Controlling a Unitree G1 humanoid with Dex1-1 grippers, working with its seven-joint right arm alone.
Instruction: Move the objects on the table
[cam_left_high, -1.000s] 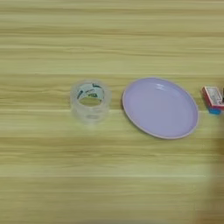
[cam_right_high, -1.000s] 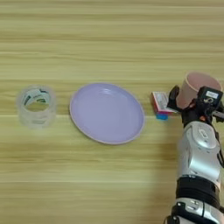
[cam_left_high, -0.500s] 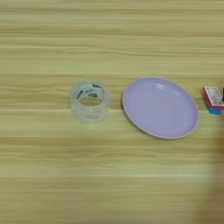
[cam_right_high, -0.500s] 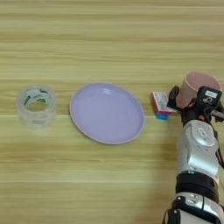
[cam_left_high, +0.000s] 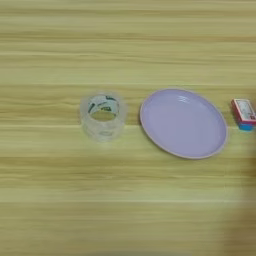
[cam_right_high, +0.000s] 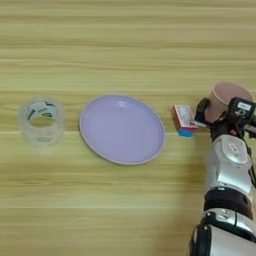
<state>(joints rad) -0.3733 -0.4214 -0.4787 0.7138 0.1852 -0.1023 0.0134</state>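
at three o'clock on the table (cam_right_high: 125, 40) my gripper (cam_right_high: 220, 112) has its black fingers open around the pink cup (cam_right_high: 226, 98), just right of the box (cam_right_high: 184, 119). i'd lift straight up before swinging toward the plate (cam_right_high: 122, 129) at centre, clearing the box. no writing is readable on the box or on the tape roll (cam_right_high: 42, 120) at nine o'clock.

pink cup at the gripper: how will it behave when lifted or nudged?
The pink cup looks empty and thin-walled, so probably light. It tapers toward the base, so a sideways nudge may tip it, and on its side it would likely roll in an arc. The smooth surface could slip between the gripper's black fingers.
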